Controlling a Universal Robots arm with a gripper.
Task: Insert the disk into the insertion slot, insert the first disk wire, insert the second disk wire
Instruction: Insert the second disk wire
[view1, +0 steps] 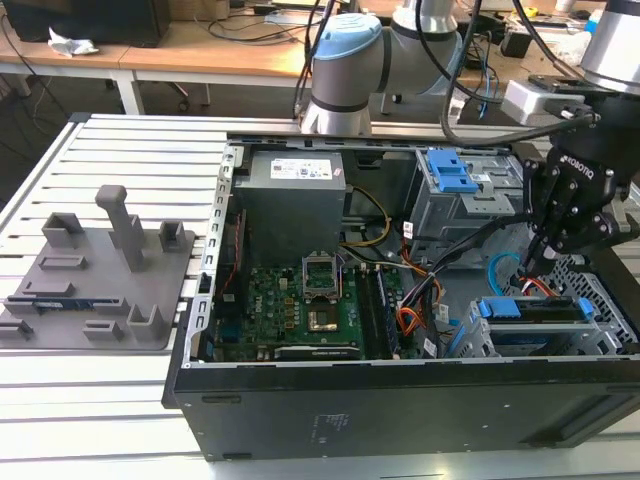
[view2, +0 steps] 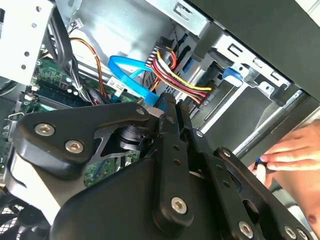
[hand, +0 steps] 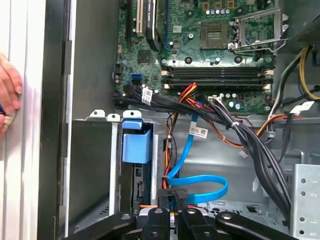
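Observation:
The disk (view1: 530, 310), in its blue caddy, sits inside the grey insertion slot (view1: 600, 300) at the case's front corner on the exterior view's right. Its blue caddy tab (hand: 136, 145) shows in both wrist views (view2: 231, 75). My gripper (view1: 537, 262) hangs just behind the disk, fingers close together. The second disk wire (hand: 202, 186), a light-blue loop, ends at my fingertips (hand: 167, 196) and runs up to them in the second wrist view (view2: 131, 76). The first disk wire (view2: 176, 76), a red, yellow and black bundle, reaches the disk's rear edge beside my gripper (view2: 167, 106).
A person's hand (hand: 7, 97) is just outside the case. A thick black cable bundle (hand: 250, 140) crosses above the cage. The motherboard (view1: 300, 300), power supply (view1: 295, 200) and a taller cage with a blue latch (view1: 450, 175) crowd the case. A grey fixture (view1: 100, 270) sits outside.

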